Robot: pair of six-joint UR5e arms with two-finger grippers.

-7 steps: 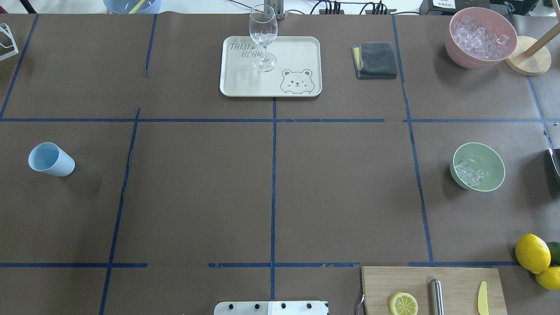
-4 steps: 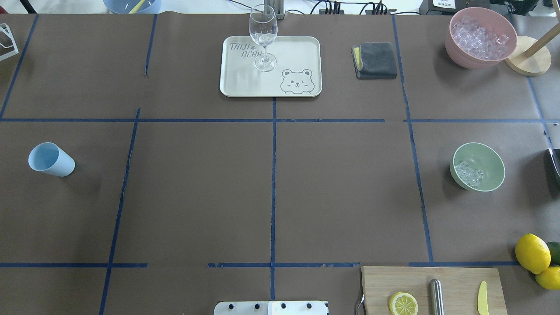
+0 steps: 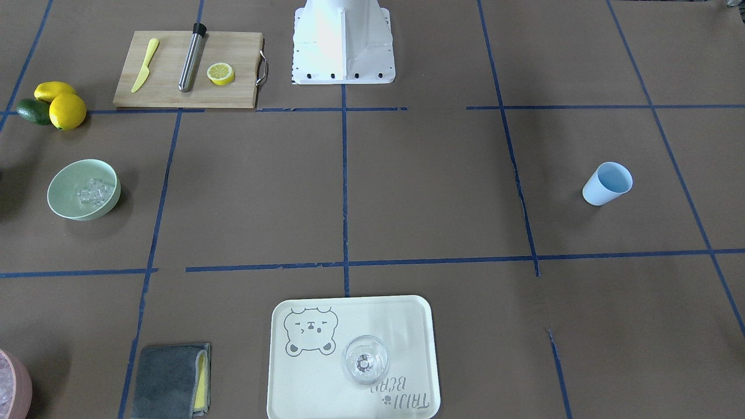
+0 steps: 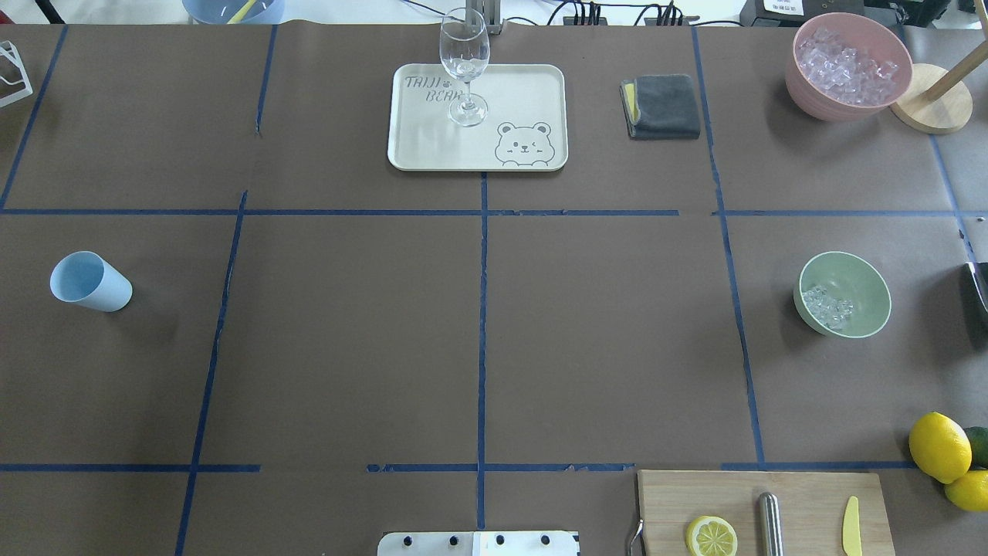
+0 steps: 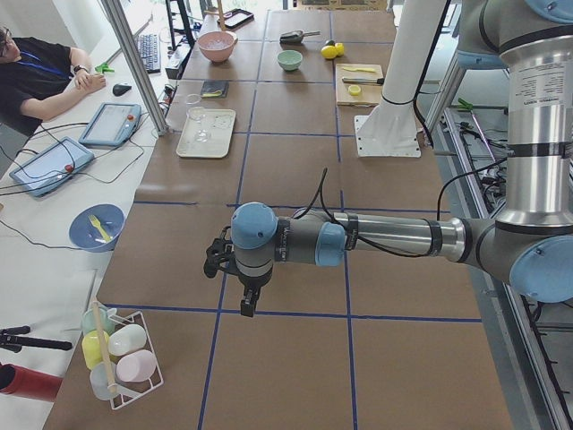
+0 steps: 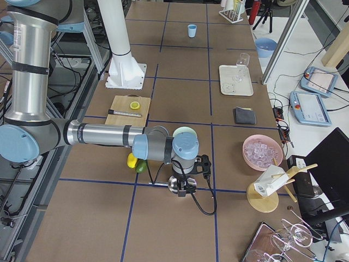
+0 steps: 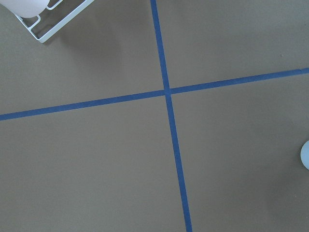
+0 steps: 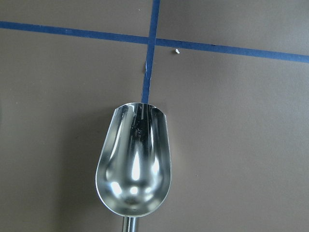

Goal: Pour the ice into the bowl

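Note:
The mint-green bowl (image 4: 843,294) stands at the table's right side, at the left in the front view (image 3: 83,189). A handful of clear ice cubes (image 4: 827,306) lies inside it (image 3: 96,192). An empty shiny metal scoop (image 8: 133,166) fills the right wrist view above bare table; its handle runs out at the bottom edge. My right gripper (image 6: 185,185) shows only in the exterior right view, beside the scoop (image 6: 175,184), right of the bowl; open or shut cannot be told. My left gripper (image 5: 246,300) hangs over the table's left end, shown only in the exterior left view; its state cannot be told.
A pink container of ice (image 4: 847,66) stands at the far right. A blue cup (image 4: 90,281) stands at the left. A bear tray (image 4: 432,147) carries a wine glass (image 4: 465,66). There are also a grey cloth (image 4: 662,106), a cutting board (image 4: 803,494) with a lemon slice, lemons (image 4: 939,446), and a wire rack (image 5: 121,358).

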